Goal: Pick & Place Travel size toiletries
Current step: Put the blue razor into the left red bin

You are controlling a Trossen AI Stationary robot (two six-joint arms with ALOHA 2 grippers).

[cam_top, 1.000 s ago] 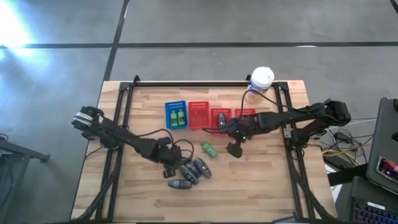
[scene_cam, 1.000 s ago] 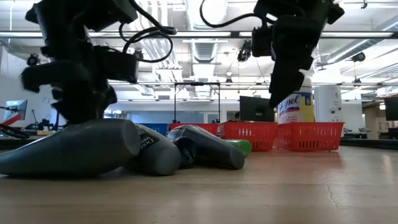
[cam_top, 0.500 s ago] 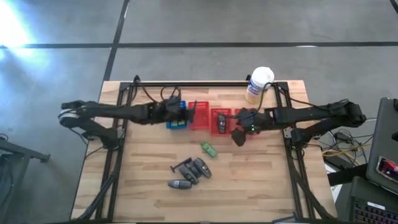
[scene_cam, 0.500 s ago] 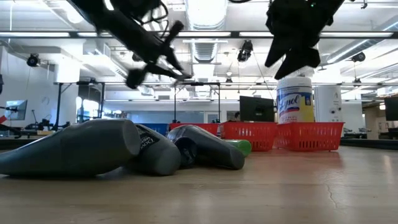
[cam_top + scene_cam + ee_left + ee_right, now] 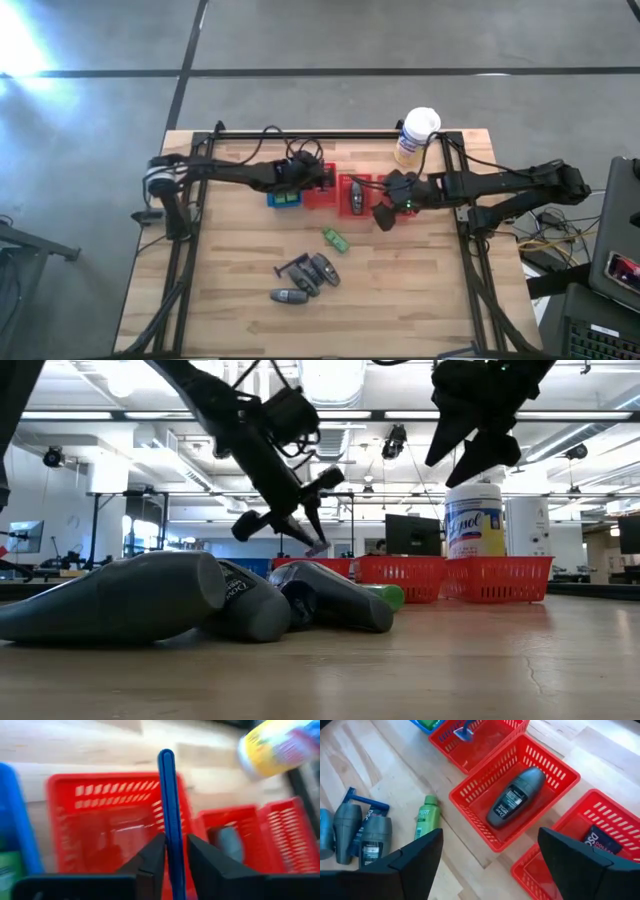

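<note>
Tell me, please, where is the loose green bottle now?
In the high view the green bottle lies alone on the table's middle, in front of the red baskets and just beyond the grey bottles.

Two slim black jointed arms trail looping black cables, and each ends in a dark two-fingered tool.

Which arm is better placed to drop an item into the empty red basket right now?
Left. The left gripper is shut on a blue razor directly above the empty red basket; the right gripper is open, holding nothing.
</note>
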